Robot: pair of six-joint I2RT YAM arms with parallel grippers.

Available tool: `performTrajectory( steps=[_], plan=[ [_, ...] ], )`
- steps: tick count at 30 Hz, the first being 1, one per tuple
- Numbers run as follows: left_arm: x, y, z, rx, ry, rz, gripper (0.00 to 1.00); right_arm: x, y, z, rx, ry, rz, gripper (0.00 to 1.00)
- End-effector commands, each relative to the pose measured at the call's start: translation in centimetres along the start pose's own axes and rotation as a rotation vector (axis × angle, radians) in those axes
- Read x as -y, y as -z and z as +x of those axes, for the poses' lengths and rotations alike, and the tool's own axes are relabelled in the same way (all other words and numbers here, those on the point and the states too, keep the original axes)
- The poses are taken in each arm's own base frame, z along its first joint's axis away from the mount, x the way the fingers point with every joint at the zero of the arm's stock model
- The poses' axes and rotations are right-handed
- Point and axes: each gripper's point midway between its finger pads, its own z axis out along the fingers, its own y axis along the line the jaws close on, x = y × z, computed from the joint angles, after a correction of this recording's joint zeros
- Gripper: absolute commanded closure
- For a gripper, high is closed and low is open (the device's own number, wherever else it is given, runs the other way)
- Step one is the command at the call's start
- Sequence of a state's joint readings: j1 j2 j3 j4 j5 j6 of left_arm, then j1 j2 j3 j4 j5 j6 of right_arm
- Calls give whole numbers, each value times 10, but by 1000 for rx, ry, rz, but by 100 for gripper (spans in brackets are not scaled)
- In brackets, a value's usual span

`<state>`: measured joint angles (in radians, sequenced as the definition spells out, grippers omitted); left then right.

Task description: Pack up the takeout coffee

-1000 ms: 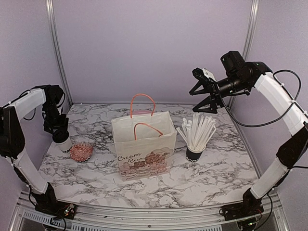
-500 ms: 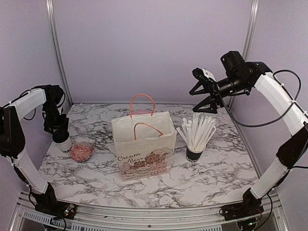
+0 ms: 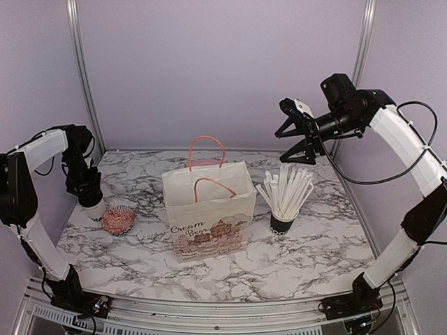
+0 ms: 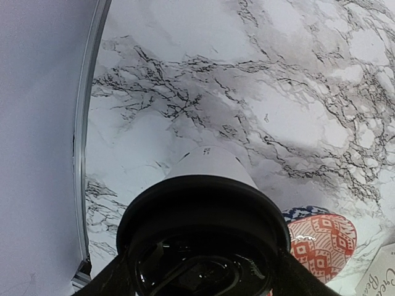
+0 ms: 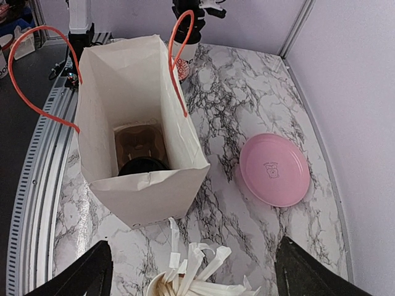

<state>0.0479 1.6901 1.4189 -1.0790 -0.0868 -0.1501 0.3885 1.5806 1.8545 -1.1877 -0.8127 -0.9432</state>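
The left pincer [image 3: 89, 199] grips a takeout cup [image 4: 208, 165] by its black lid, with the cup directly below it. The next move is probably to lift the cup and carry it right to the paper bag [image 3: 209, 216]. The right pincer [image 3: 285, 143] hangs open.

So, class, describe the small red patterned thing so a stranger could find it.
Start at the central paper bag and look left. Between it and the white black-lidded cup sits a small round dish, red-and-white patterned all over, unlike its pale neighbours.
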Motion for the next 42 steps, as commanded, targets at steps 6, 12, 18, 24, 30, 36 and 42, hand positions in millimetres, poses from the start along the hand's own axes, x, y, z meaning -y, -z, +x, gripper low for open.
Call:
performTrajectory(
  steps=[6,12,18,24,30,36,42],
  plan=[
    [-9,39,2,62,15,-19,36,-5,17,-26,50,48,22,12],
    [-6,111,-9,286,-12,-34,38,-27,4,-51,98,87,-65,12],
    [69,186,7,506,-243,86,38,-54,-36,-66,92,110,-170,13],
    [146,310,61,762,-424,460,41,-41,-63,-70,88,81,-187,15],
    [180,367,129,781,-581,821,43,-19,-76,-69,63,46,-129,16],
    [222,344,168,665,-766,850,44,-12,-69,-65,29,53,-53,16],
    [260,310,171,615,-883,726,44,-6,-67,-63,12,62,-13,16]
  ],
)
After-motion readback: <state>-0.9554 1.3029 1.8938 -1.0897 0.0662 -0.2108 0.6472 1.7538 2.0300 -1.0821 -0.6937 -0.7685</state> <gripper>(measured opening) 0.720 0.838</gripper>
